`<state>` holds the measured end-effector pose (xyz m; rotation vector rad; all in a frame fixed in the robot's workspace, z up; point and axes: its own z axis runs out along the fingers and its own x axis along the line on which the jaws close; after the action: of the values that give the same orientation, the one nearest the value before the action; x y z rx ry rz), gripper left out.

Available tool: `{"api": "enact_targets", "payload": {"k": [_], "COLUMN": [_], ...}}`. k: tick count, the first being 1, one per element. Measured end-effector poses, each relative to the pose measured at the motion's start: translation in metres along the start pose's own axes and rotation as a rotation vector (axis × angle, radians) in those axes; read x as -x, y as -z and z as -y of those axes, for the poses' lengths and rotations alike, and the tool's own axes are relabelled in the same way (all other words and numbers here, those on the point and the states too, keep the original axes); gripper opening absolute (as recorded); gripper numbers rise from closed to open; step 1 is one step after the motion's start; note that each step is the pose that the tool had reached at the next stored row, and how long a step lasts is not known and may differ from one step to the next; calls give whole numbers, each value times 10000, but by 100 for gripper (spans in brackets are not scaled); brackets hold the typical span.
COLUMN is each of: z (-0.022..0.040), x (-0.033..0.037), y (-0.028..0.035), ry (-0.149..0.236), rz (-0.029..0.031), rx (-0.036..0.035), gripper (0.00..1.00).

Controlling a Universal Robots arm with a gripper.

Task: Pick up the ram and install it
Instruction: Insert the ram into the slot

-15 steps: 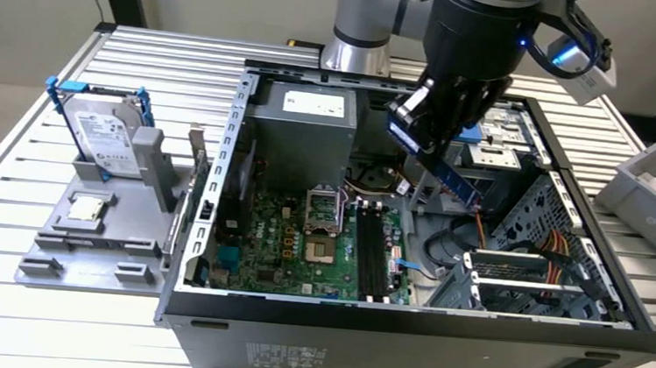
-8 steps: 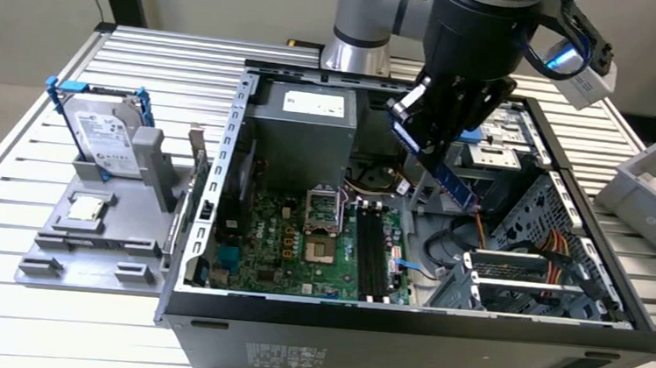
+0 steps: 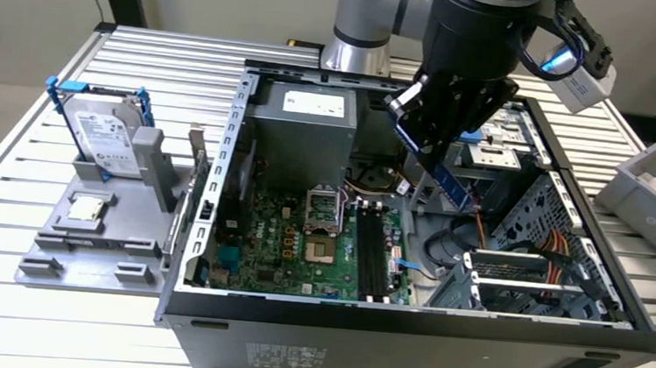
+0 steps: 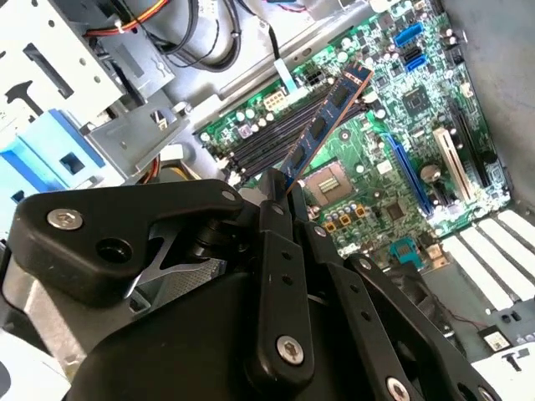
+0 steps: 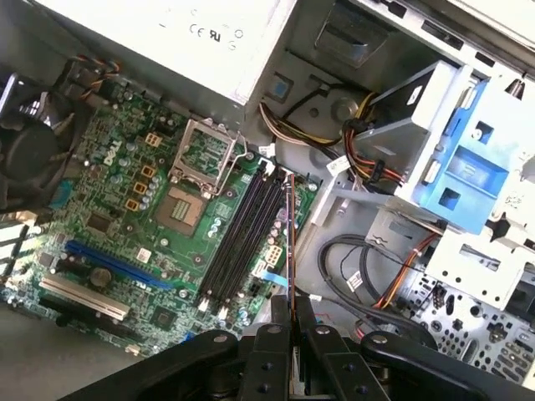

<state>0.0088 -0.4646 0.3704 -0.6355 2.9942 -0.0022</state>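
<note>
Ram (image 4: 322,125) held above the open computer case (image 3: 410,331).
The fingers (image 4: 274,219) clamp the middle of the thin, long blue-green board with its row of black chips; it hangs tilted over the motherboard (image 5: 109,213), near the black slots (image 5: 242,238).

— Lighting in the exterior view?
— Bright and even, from overhead; washed almost white on the table (image 3: 60,321) slats at the exterior view's lower left.
— Inside the case (image 3: 409,353)?
— Dimmer, shaded beneath the arm (image 3: 469,37), darkest against the near wall.
— Any glare?
— Blown out on the power supply (image 5: 167,42) in the first wrist view; pale and flat on the drive cage (image 4: 50,67) in the second wrist view.
— Close to the lens?
— Soft and nearly featureless on the black gripper (image 4: 280,185) links in both wrist views; crisp, with vivid greens, on the motherboard (image 4: 393,125) behind.
</note>
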Motion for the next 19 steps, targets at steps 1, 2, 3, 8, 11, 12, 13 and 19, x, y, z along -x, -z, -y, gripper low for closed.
{"api": "enact_targets", "payload": {"k": [1,2,3,8,11,12,13,19], "z": [-1,-2,-2,-5,-6,-6,-6,-7], "x": [-1,-4,-5,-10,-12,-12,-12,-15], "y": [-1,-1,0,0,0,0,0,0], "ry": [-41,-92,-153,-523,-826,-927,-1024,-1664], "rz": [7,18,29,60,63,62,62,53], "rx": [24,50,74,176,225,239,252,322], "gripper": [0,0,0,0,0,0,0,0]}}
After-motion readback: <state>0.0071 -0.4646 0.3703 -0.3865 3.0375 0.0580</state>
